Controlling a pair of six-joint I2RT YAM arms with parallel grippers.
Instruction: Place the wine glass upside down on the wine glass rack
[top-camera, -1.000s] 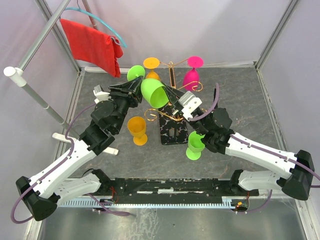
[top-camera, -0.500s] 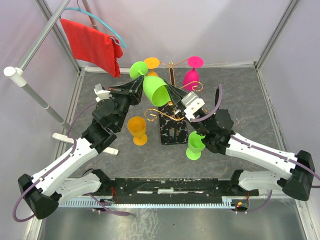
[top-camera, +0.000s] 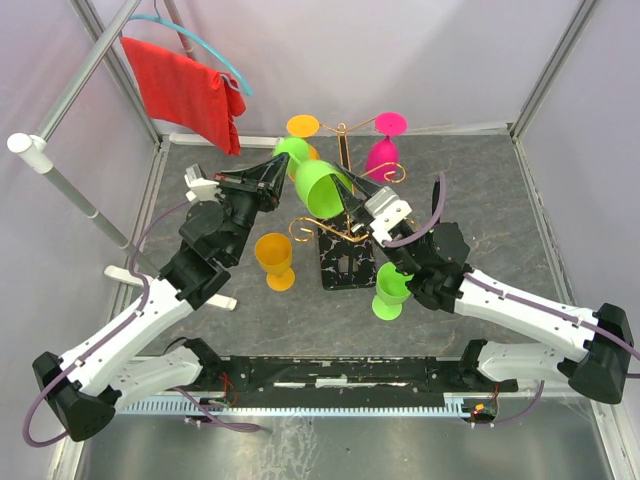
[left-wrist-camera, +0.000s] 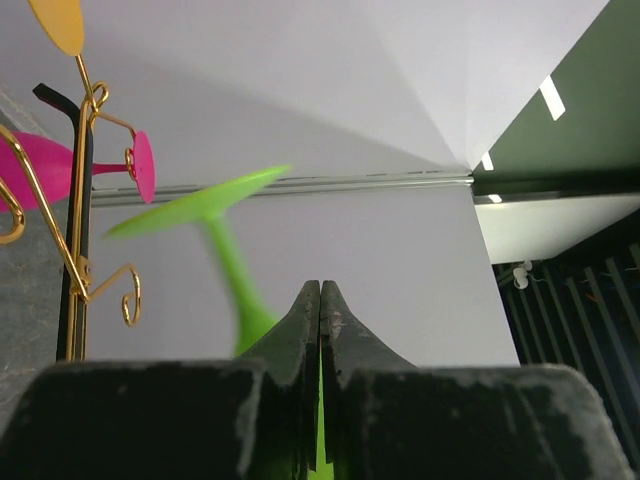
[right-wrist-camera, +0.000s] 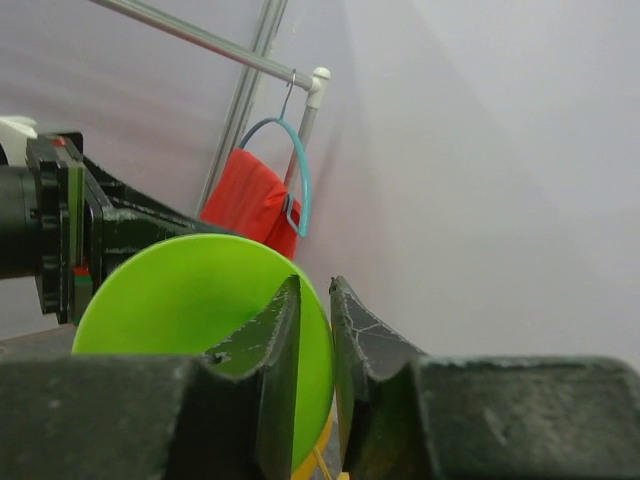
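A green wine glass (top-camera: 322, 187) is tilted in the air just left of the gold wire rack (top-camera: 343, 150), with its foot up-left and its bowl opening toward the right arm. My left gripper (top-camera: 280, 165) is shut beside the glass, and green shows between its jaws (left-wrist-camera: 320, 285). The foot and stem (left-wrist-camera: 200, 205) rise to their left. My right gripper (top-camera: 346, 192) is slightly open around the bowl's rim (right-wrist-camera: 190, 300), one finger (right-wrist-camera: 285, 320) inside and one outside. The rack's black base (top-camera: 345, 262) lies below.
An orange glass (top-camera: 303, 127) and a pink glass (top-camera: 385, 150) hang upside down on the rack. Another orange glass (top-camera: 274, 258) and another green glass (top-camera: 388, 292) stand on the table beside the base. A red cloth (top-camera: 185, 90) hangs on a rail at the back left.
The green glass has moved a little to the right, closer to the rack's post. My left gripper has closed, and my right gripper has begun to open.
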